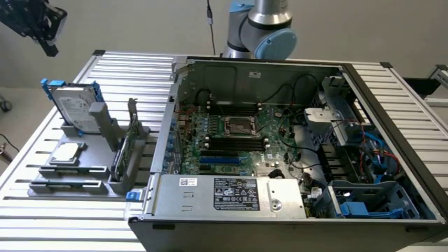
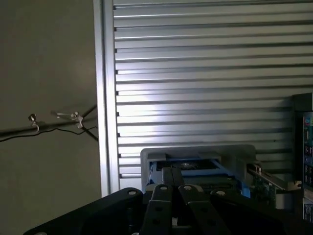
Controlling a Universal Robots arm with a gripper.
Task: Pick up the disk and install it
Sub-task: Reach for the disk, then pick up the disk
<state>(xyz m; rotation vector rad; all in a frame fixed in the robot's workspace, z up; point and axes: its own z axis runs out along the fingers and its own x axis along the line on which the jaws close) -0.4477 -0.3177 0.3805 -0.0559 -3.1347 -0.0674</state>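
Your tool (image 1: 49, 48) hangs high over the far corner of the bench (image 1: 70, 223) on the exterior view's left, holding nothing. In the wrist view the fingers (image 2: 164, 193) sit pressed together, no gap and nothing between them.

The disk (image 1: 75, 107) has not been picked up. It stands on edge in the grey rack (image 1: 77, 176) on the bench, outside the computer case (image 1: 259, 65) and on the exterior view's left of it. The label face is toward the camera, blue rails run down both sides, and it leans back a little. Its long axis is close to upright, not flat.

The key relation: the disk lies below the tool, well apart, with clear air between them. The wrist view looks down past the fingertips onto the disk's top edge (image 2: 188, 166), blue at both ends and framed by the rack wall (image 2: 146, 156). That edge looks roughly lined up with the tool, but I can't tell if it is dead centre. My read is that the edge runs along the line the fingers would part on.

Also in the rack are a small square chip (image 1: 66, 152) lying flat nearer the front and a green card (image 1: 126, 147) standing on edge between the disk and the case.

The bay with blue fittings (image 1: 368, 202) is at the case's near corner on the exterior view's right, far across from the disk.
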